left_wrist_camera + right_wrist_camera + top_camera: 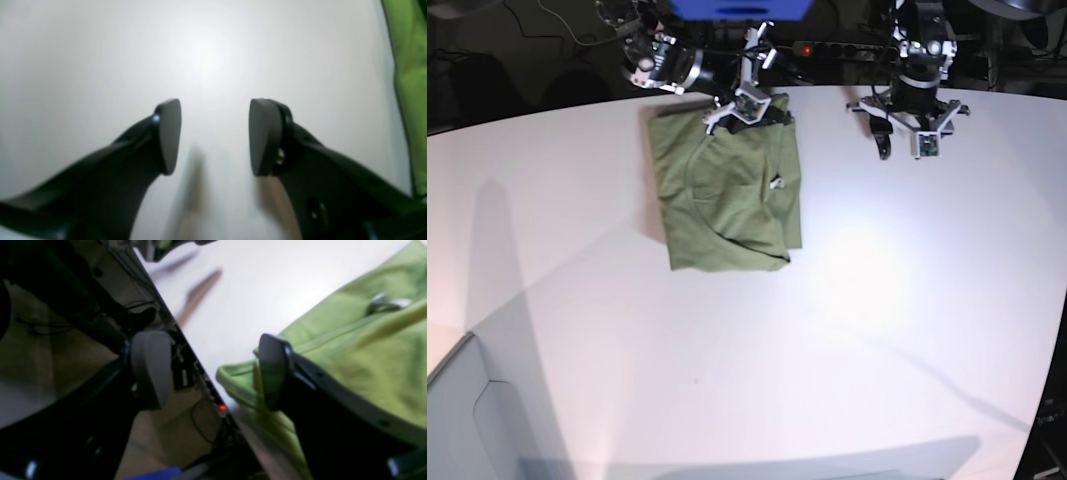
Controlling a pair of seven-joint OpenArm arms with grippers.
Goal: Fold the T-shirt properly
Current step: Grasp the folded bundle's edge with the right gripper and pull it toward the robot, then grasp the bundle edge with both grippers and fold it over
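The green T-shirt [727, 190] lies folded into a rough rectangle on the white table [877, 330], near its far edge. My right gripper [743, 108] hovers at the shirt's far edge. In the right wrist view it [211, 373] is open. One finger [273, 373] is over a corner of the T-shirt [367, 356], the other finger [150, 370] is past the table's edge. My left gripper [905, 140] stands open over bare table to the right of the shirt. Nothing is between its pads [215, 133], and the T-shirt [408, 83] shows only at the right border.
A small white label [777, 183] sticks out on the shirt's right side. Behind the table's far edge run cables and a power strip with a red light [222, 407]. A blue object [742, 8] sits at the back. A grey panel [467, 410] stands at the near left.
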